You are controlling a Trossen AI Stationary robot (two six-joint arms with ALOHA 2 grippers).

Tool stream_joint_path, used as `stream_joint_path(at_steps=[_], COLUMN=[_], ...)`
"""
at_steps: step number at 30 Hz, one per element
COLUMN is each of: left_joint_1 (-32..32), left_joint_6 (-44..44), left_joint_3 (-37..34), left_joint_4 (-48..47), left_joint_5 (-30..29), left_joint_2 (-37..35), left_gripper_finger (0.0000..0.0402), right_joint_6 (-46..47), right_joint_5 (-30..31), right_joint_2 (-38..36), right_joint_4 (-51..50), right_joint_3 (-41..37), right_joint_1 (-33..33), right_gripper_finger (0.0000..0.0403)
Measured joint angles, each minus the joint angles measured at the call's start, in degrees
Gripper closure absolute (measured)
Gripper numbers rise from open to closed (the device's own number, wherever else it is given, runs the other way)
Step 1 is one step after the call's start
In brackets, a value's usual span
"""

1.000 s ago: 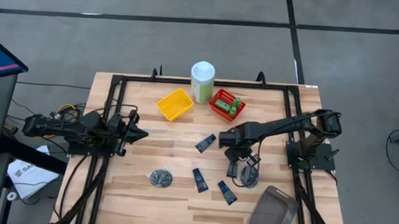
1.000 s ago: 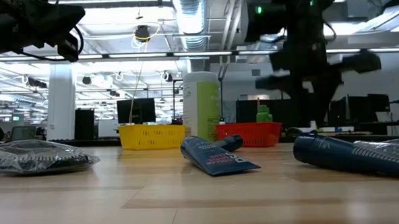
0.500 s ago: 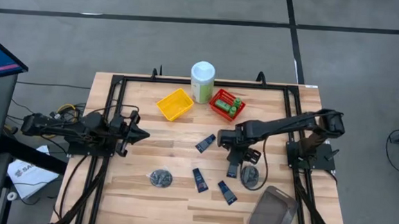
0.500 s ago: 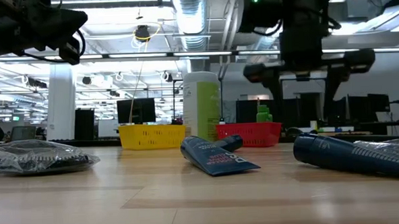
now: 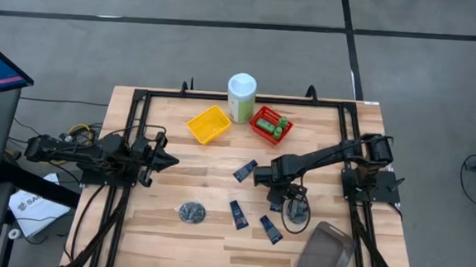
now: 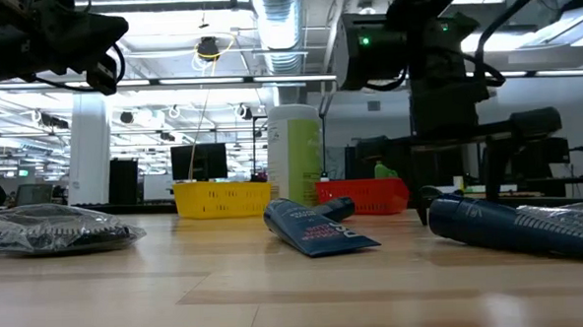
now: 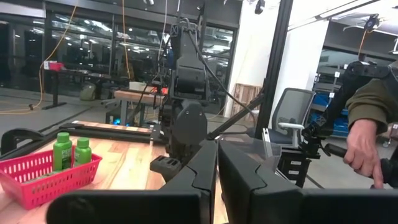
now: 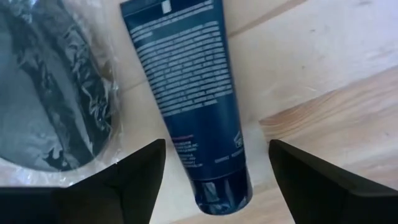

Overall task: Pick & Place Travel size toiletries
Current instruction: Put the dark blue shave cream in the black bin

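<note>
**Right tool open over a navy tube**

The right tool (image 5: 277,198) sits right of centre in the high view, its fingers (image 8: 140,171) spread wide with nothing between them but a navy tube (image 8: 186,99) lying flat on the tabletop (image 5: 220,161); the fingers stand on either side of the tube's lower end and do not touch it. A wrapped bundle (image 8: 53,93) lies just beside that tube.

Other tubes are scattered around the middle of the high view: one (image 5: 245,170) left of the tool, two (image 5: 237,214) (image 5: 270,229) toward the lower centre. A second bundle (image 5: 190,212) rests lower left of them. Green bottles (image 5: 281,125) stand in the red basket (image 5: 268,119) at upper centre.

The left tool (image 5: 166,157) waits at the left side above the tabletop edge, its fingers (image 7: 202,171) pressed together and holding nothing.
</note>
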Motion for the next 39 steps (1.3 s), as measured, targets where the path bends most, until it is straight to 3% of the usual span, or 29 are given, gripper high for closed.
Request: stream_joint_path(at_steps=[5,13,20,27,31,39], left_joint_1=[0.0,0.0,0.0,0.0,0.0,0.0], left_joint_6=[0.0,0.0,0.0,0.0,0.0,0.0], left_joint_3=[0.0,0.0,0.0,0.0,0.0,0.0], left_joint_4=[0.0,0.1,0.4,0.5,0.5,0.6], left_joint_5=[0.0,0.0,0.0,0.0,0.1,0.2], left_joint_2=[0.0,0.0,0.0,0.0,0.0,0.0], left_gripper_finger=[0.039,0.039,0.039,0.039,0.039,0.039], right_joint_6=[1.9,5.4,11.8,20.0,22.7,33.7], right_joint_5=[0.1,0.4,0.3,-0.3,-0.4,-0.4], right_joint_2=[0.0,-0.4,-0.4,-2.1,-5.3,-16.4], right_joint_4=[1.2,2.1,2.1,2.2,2.2,1.5], right_joint_3=[0.0,-0.1,-0.1,-0.1,-0.1,-0.1], right_joint_1=[0.0,-0.1,-0.2,-2.2,-3.3,-4.8], right_gripper_finger=[0.0149,0.0285,0.0286,0.0258,0.0287,0.0282])
